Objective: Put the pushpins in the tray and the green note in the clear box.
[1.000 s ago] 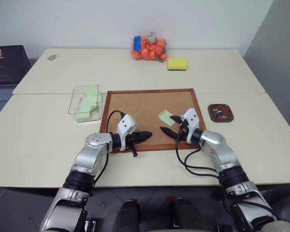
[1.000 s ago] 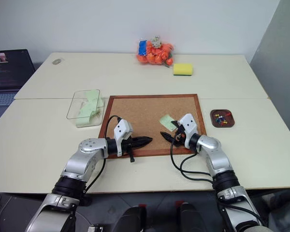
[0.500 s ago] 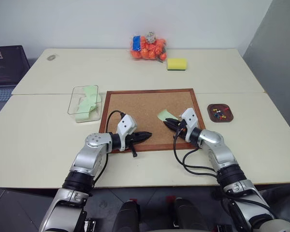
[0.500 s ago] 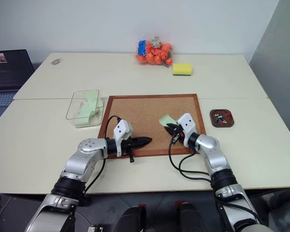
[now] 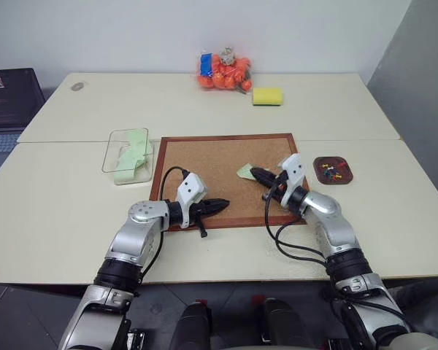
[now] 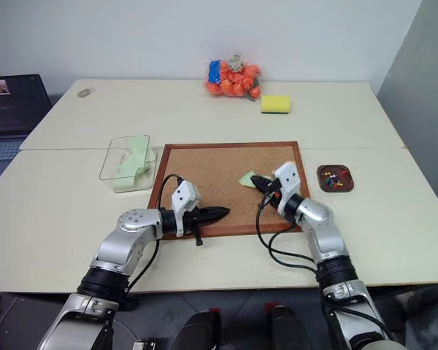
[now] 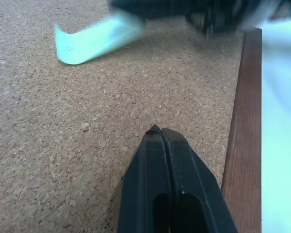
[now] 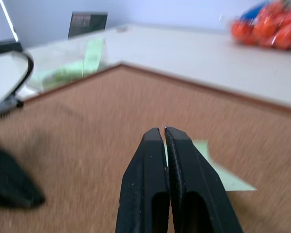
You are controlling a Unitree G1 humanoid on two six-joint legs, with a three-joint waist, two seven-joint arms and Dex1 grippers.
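Over the corkboard [image 5: 226, 179], the right gripper [image 5: 254, 173] has its fingers pinched on one corner of the green note [image 5: 245, 171]. Near the board's front edge, the left gripper [image 5: 225, 204] is fully closed and holds nothing. Left of the board, the clear box [image 5: 128, 155] contains green slips. Right of the board, the tray [image 5: 333, 170] holds pushpins [image 5: 330, 172].

Corkboard [image 5: 219, 168]: rough cork, smooth wood frame; clear box [image 5: 128, 155]: transparent plastic.
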